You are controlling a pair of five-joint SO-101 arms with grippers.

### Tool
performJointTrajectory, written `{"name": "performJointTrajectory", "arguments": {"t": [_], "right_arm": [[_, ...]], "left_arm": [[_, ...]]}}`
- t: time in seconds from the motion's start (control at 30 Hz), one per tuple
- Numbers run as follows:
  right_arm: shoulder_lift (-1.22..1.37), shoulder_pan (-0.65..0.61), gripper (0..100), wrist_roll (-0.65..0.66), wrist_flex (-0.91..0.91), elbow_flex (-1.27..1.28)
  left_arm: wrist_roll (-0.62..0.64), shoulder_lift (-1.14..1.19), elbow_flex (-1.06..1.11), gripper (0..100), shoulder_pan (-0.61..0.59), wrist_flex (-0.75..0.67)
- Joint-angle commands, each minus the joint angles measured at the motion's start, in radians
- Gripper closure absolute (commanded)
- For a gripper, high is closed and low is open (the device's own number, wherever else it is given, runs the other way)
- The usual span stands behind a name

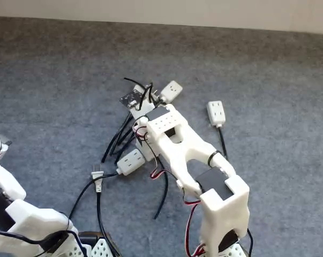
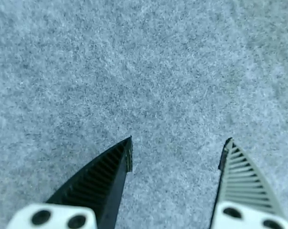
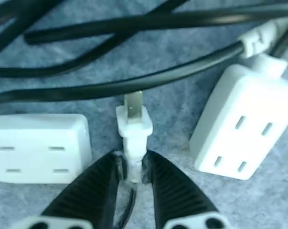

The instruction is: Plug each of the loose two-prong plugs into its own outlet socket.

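Note:
In the right wrist view my right gripper [image 3: 132,161] is shut on a white two-prong plug [image 3: 133,128], its prongs pointing away toward the black cords [image 3: 134,83]. A white outlet socket [image 3: 38,148] lies on one side of the plug and another outlet socket [image 3: 241,129] on the other. From above, the right arm [image 1: 174,136] stretches to the cluster of sockets at the middle. A loose plug [image 1: 97,175] lies on the carpet beside a socket [image 1: 130,161]. My left gripper [image 2: 177,152] is open over bare grey carpet.
More white sockets lie at the back [image 1: 171,91] and to the right [image 1: 216,113], with black cords [image 1: 115,140] tangled between them. The left arm [image 1: 11,214] sits at the near left corner. A grey carpet [image 1: 268,69] covers the surface.

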Motion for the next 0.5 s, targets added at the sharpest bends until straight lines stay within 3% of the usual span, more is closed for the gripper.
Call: {"name": "performJointTrajectory", "arguments": {"t": [0.0,0.1,0.3,0.47], "right_arm": [[-0.044,-0.007,99.3,0.011,-0.010,-0.012],[-0.044,-0.007,99.3,0.015,0.053,-0.013],[-0.122,-0.001,99.3,0.095,0.292,-0.093],[-0.355,0.082,99.3,0.100,0.308,-0.093]], "left_arm": [[-0.008,-0.005,-0.004,70,0.015,-0.012],[-0.029,-0.005,-0.004,70,0.015,-0.009],[-0.456,-0.016,-0.004,70,0.088,0.006],[-0.569,-0.028,-0.042,70,0.209,0.121]]}}
